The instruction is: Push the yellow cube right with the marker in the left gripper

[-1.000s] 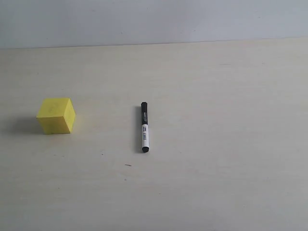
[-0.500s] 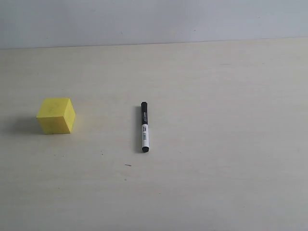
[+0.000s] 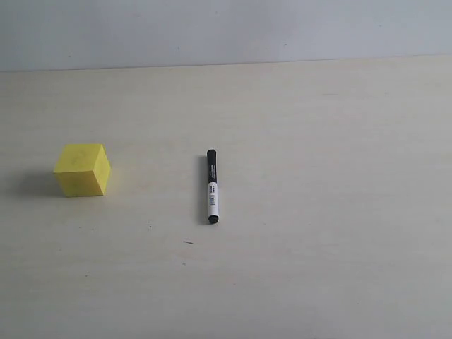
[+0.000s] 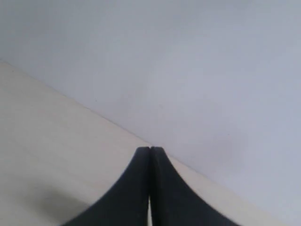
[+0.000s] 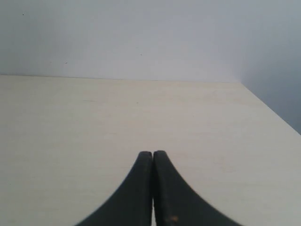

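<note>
The marker [image 3: 212, 186] lies flat on the pale table near the middle of the exterior view, black cap toward the far side, white barrel toward me. The yellow cube [image 3: 82, 169] stands on the table well to its left, apart from it. Neither arm shows in the exterior view. In the left wrist view my left gripper [image 4: 150, 149] is shut with nothing between its black fingers, and neither marker nor cube appears there. In the right wrist view my right gripper [image 5: 153, 153] is also shut and empty over bare table.
The pale wooden table [image 3: 332, 212] meets a light grey wall [image 3: 226, 28] at the back. A tiny dark speck [image 3: 188, 242] lies just in front of the marker. The right wrist view shows the table's far corner [image 5: 241, 84].
</note>
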Robot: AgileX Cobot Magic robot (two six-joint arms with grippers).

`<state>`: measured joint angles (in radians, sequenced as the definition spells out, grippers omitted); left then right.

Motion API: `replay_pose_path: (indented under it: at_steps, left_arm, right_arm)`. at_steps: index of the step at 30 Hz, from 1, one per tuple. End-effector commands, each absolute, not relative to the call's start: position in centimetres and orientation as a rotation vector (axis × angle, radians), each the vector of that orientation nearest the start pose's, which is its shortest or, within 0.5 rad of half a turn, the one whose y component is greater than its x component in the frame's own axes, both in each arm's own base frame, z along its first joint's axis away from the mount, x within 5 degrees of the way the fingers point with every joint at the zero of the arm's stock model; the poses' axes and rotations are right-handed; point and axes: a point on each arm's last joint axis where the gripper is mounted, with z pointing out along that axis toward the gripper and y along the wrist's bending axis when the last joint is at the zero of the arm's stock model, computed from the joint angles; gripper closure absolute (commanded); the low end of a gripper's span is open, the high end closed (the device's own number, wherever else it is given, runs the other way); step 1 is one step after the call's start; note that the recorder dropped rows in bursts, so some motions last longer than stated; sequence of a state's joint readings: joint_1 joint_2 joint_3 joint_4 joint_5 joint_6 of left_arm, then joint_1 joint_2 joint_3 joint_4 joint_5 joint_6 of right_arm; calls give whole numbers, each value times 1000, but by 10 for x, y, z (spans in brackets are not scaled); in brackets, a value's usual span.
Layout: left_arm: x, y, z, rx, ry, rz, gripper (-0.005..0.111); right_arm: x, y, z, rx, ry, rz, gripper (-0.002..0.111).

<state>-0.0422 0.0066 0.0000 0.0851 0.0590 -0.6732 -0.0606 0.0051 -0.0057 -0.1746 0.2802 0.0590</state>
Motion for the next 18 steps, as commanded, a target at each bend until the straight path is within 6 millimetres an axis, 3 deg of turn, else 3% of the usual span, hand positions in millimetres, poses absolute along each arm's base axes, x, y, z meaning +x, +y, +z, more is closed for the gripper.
replay_pose_path:
  at_steps: [1,2,3,5,7,8,9,10,12,13,16,17,18]
  left_arm:
    - [51,-4,235,-463,1180,-751,107]
    - [47,-4,245,-447,1063,-833,107]
    - [36,-4,264,-401,840,-965,107]
    - [24,-1,304,-360,718,-957,107]
    - [37,-1,344,-364,915,-762,107]
    - [48,-2,352,-368,1019,-692,107]
    - [75,-3,364,-373,1303,-540,107]
    - [87,-4,365,-361,1430,-471,107]
    - [144,-7,351,-307,1997,-266,107]
    - [158,-9,343,-301,2116,-257,107]
    - [188,-28,322,-167,2444,-352,107]
    - [199,-50,312,1,2570,-493,107]
    - [205,-62,307,54,2611,-564,107]
  right_arm:
    - [55,-8,189,-9,1749,-173,108]
    - [55,-8,189,-9,1749,-173,108]
    - [55,-8,189,-9,1749,-173,108]
    - [55,-8,189,-9,1749,-173,108]
    - [55,-8,189,-9,1749,-173,108]
    - [55,-8,189,-9,1749,-173,108]
    - [55,-8,189,-9,1749,-173,108]
    - [55,-8,189,-9,1749,-173,108]
    - [55,-8,189,-9,1749,-173,108]
    - [55,-8,189,-9,1749,-173,108]
    - [55,-8,189,-9,1749,-173,108]
    - [55,-8,189,-9,1749,-173,108]
    - [55,-8,189,-9,1749,-173,108]
